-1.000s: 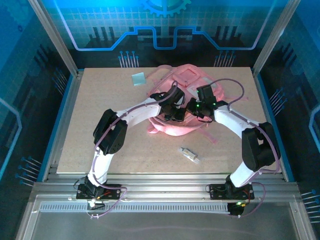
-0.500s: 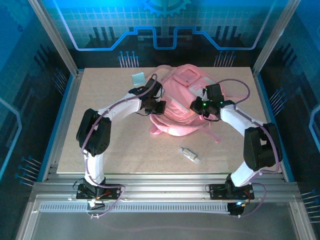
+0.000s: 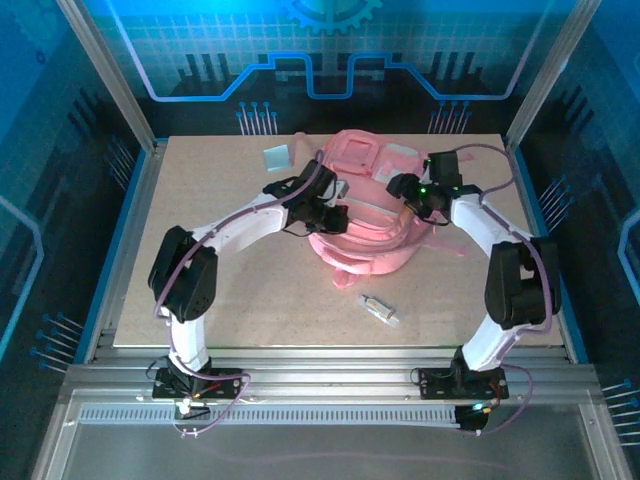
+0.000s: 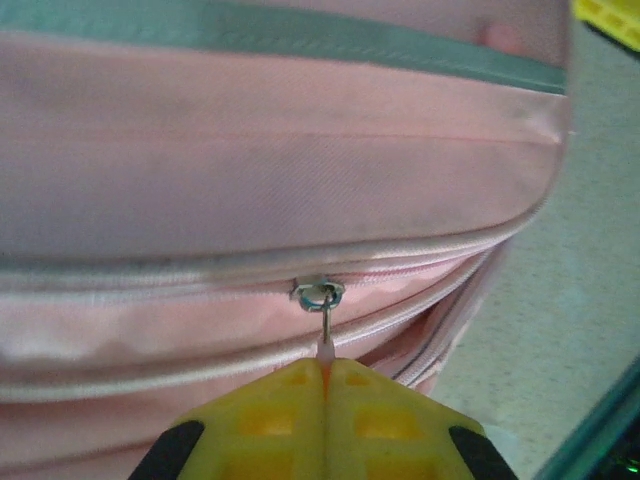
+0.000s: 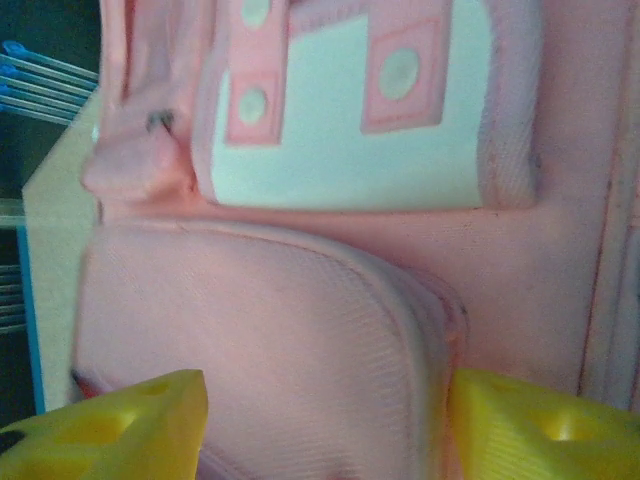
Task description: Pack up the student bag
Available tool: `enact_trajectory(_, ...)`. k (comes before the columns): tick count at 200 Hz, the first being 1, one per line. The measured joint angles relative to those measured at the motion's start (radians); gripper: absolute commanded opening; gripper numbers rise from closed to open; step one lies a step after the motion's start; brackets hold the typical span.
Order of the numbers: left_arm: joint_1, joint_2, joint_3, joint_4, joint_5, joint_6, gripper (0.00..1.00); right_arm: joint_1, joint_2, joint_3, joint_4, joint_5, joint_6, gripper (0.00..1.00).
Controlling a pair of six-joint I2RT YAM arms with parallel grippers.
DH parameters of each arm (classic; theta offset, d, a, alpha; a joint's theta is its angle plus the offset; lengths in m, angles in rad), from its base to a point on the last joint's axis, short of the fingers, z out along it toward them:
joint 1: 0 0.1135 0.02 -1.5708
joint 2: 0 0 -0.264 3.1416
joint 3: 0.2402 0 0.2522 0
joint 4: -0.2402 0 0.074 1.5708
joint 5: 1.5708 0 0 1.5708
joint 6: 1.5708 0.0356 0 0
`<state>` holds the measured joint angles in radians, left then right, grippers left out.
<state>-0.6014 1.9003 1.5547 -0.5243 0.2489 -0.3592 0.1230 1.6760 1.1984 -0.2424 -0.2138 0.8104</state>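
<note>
The student bag (image 3: 372,235), a large pink backpack, lies at the table's middle back with its whitish patch (image 3: 398,152) toward the far side. My left gripper (image 3: 328,215) is at the bag's left flank. In the left wrist view the left gripper (image 4: 325,362) is shut on the pink zipper pull (image 4: 326,345), which hangs from a metal slider (image 4: 319,293) on a closed zip line of the bag (image 4: 280,170). My right gripper (image 3: 408,188) is over the bag's far right part. Seen from the right wrist, the right gripper (image 5: 325,430) is open, one yellow finger on each side of a front pocket (image 5: 270,340) below the whitish patch (image 5: 340,130).
A small clear object (image 3: 380,310) lies on the board in front of the bag. A pale translucent square (image 3: 277,157) rests at the back left. A pink strap (image 3: 445,245) trails from the bag's right side. Metal frame posts stand at the far corners.
The bag has turned and slid to the right. My left gripper, shut throughout, swung out left, then came back right along the bag's flank. The right gripper moved farther back and opened.
</note>
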Motion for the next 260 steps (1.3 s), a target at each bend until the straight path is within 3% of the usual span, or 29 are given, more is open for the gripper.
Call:
enact_trajectory(40, -0.039, 0.104, 0.155, -0.025, 0.064, -0.014, 0.0, -0.016, -0.243, -0.196, 0.028, -0.005, 0.059, 0.7)
enact_trajectory(77, -0.069, 0.146, 0.199, -0.021, 0.093, -0.029, 0.0, -0.018, -0.422, -0.319, 0.036, -0.031, 0.125, 0.71)
enact_trajectory(108, -0.076, 0.146, 0.199, -0.02, 0.093, -0.035, 0.0, -0.017, -0.444, -0.411, 0.103, -0.06, 0.202, 0.71)
enact_trajectory(152, -0.08, 0.146, 0.189, -0.013, 0.092, -0.036, 0.0, 0.034, -0.338, -0.454, 0.217, -0.078, 0.301, 0.7)
enact_trajectory(167, -0.083, 0.146, 0.18, -0.009, 0.089, -0.036, 0.0, 0.052, -0.294, -0.454, 0.258, -0.07, 0.329, 0.58)
enact_trajectory(182, -0.086, 0.144, 0.157, -0.005, 0.089, -0.036, 0.0, 0.059, -0.254, -0.454, 0.278, -0.042, 0.346, 0.27)
enact_trajectory(200, -0.088, 0.131, 0.106, 0.007, 0.079, -0.035, 0.0, 0.061, -0.22, -0.454, 0.287, -0.016, 0.367, 0.0)
enact_trajectory(260, -0.051, 0.047, -0.022, 0.056, 0.031, -0.026, 0.0, 0.084, -0.227, -0.454, 0.298, 0.011, 0.348, 0.0)
